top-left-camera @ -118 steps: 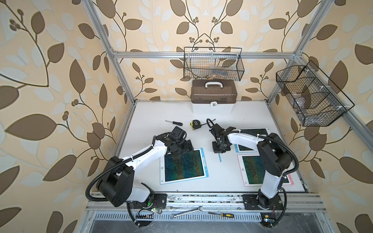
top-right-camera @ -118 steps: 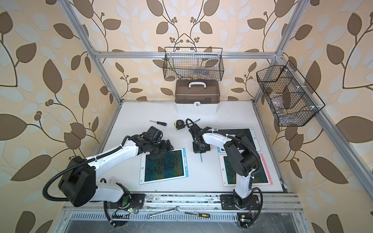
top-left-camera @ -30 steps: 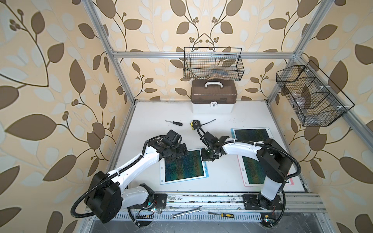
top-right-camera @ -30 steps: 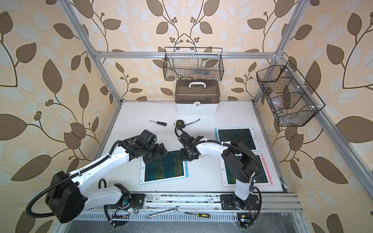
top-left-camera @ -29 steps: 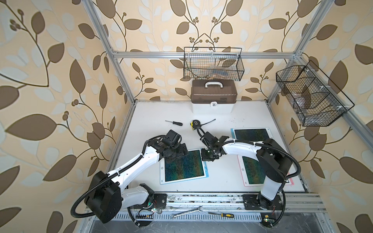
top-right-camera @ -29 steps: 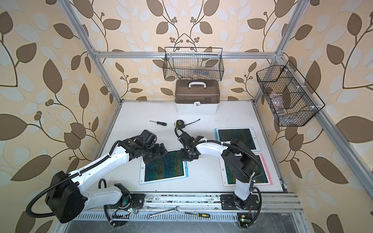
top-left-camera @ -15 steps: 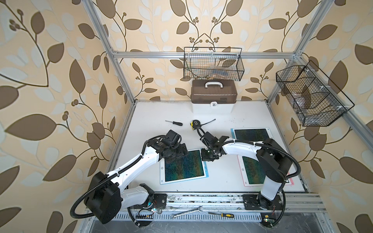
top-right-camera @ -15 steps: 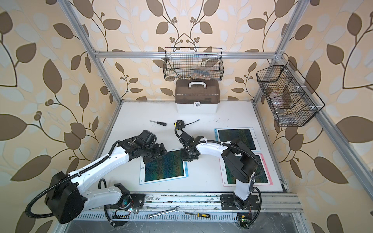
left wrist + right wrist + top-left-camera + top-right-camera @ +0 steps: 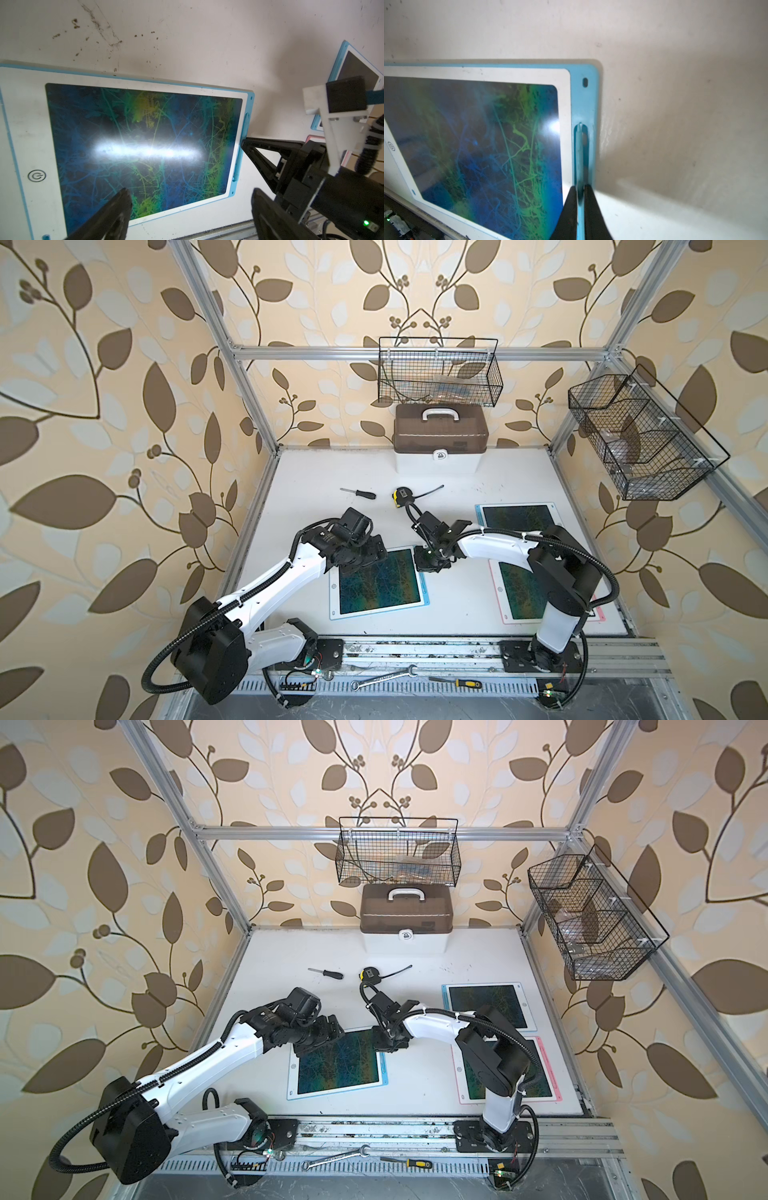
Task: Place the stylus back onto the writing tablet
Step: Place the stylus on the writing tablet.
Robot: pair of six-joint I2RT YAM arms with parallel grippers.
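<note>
Stylus [image 9: 579,158] in writing tablet [image 9: 565,116]'s edge slot [image 9: 585,138]

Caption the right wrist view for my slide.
Right gripper pinches the stylus, laid along the edge slot of the writing tablet.

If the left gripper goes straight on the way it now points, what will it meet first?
Probably the tablet: the open left gripper points down at its screen, and the wrist view shows nothing between them. How far above the screen it hangs is unclear.
</note>
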